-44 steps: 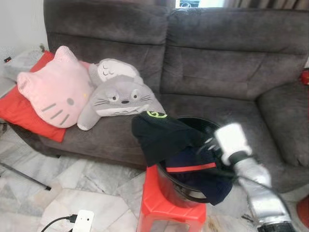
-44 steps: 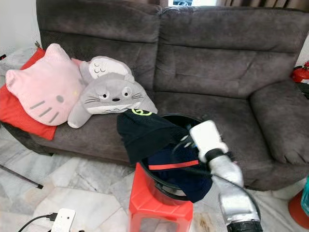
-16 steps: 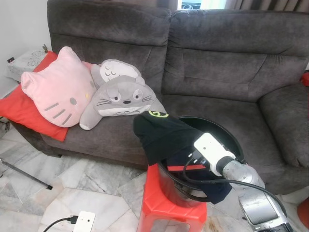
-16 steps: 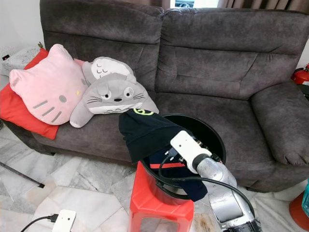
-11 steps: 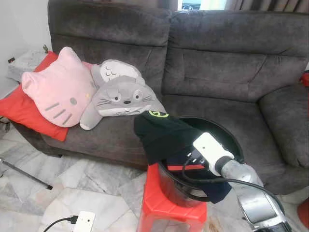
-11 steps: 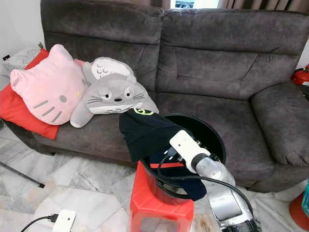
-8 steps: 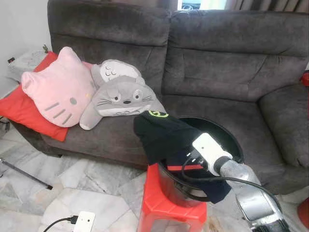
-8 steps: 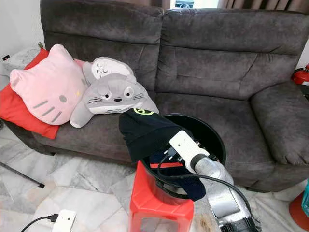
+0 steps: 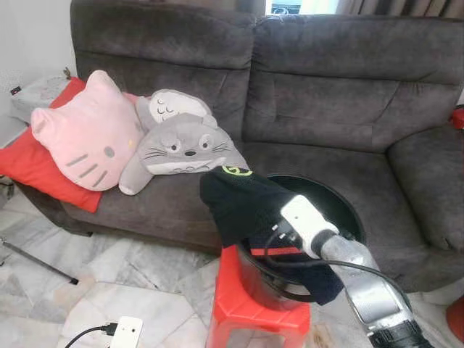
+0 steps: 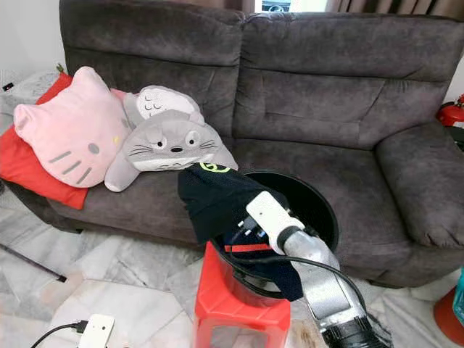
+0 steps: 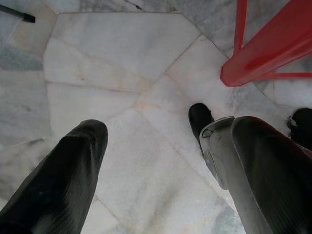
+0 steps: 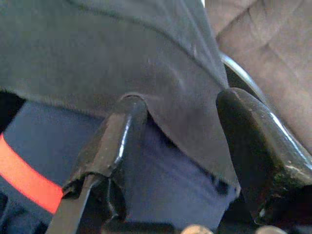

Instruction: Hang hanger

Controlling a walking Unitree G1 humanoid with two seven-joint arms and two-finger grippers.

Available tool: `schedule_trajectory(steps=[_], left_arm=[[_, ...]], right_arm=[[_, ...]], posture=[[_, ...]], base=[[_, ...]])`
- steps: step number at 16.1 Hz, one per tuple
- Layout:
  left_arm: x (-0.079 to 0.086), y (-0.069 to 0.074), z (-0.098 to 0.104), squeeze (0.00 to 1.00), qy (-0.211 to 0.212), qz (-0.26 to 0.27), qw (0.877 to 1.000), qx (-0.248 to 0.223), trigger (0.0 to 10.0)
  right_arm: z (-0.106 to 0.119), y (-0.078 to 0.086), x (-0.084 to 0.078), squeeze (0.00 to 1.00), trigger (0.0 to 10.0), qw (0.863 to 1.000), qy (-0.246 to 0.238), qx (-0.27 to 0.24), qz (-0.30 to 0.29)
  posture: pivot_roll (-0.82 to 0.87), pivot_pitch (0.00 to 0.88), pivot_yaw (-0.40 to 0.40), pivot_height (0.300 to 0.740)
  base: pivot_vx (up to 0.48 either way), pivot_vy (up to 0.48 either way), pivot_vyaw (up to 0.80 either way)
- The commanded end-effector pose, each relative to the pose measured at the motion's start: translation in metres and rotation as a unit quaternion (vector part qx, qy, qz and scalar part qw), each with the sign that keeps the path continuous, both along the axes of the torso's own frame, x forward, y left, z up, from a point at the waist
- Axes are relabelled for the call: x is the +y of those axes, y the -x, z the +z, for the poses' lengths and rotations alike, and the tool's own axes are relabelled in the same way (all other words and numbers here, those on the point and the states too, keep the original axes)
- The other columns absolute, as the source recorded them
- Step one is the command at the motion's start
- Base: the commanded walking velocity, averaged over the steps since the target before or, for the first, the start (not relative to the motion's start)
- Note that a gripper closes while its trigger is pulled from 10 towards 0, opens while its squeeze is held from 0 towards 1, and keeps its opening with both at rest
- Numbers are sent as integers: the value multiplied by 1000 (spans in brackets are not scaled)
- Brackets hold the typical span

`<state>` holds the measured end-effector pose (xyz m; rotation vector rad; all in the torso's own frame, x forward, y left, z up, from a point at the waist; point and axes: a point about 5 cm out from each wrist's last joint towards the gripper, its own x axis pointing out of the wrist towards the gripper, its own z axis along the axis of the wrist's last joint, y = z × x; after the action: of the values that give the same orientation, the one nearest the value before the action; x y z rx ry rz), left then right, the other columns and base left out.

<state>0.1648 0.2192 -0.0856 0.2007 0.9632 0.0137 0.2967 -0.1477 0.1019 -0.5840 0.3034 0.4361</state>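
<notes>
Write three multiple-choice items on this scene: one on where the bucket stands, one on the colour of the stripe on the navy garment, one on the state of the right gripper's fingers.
1. Where does the black bucket stand?
A. on the sofa seat
B. on the red stool
C. on the bare floor

2. What colour is the stripe on the navy garment?
A. red
B. white
C. yellow

3. How are the fingers of the right gripper?
A. pressed shut on a hanger
B. apart, with the hem of the black garment between them
C. shut tight on the bucket rim

Answers: 1 B, the stool's red top shows right under the bucket. 2 A, a red band crosses the navy cloth. 3 B, the right wrist view shows a gap between the fingers with dark cloth hanging in it.
</notes>
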Motion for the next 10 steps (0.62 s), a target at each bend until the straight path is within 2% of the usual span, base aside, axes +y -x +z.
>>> schedule_trajectory(steps=[1,4,9,10], left_arm=[[2,4,-2,0,-5,1,1000,9,10000],[2,6,-2,0,-5,2,1000,10,10000],[3,8,-3,0,-5,1,1000,14,10000],[3,8,-3,0,-5,1,1000,14,10000]], right_arm=[[2,-2,3,0,10000,1000,-2,-8,5],[2,-2,3,0,10000,1000,-2,-11,4],[-2,-1,-12,0,10000,998,51,-31,-22],[-3,-1,-12,0,10000,998,48,-31,-24]], posture=[[-140,0,12,740],[-143,0,13,740],[-146,0,15,740],[-146,0,15,740]], base=[[0,0,0],[0,0,0],[0,0,0],[0,0,0]])
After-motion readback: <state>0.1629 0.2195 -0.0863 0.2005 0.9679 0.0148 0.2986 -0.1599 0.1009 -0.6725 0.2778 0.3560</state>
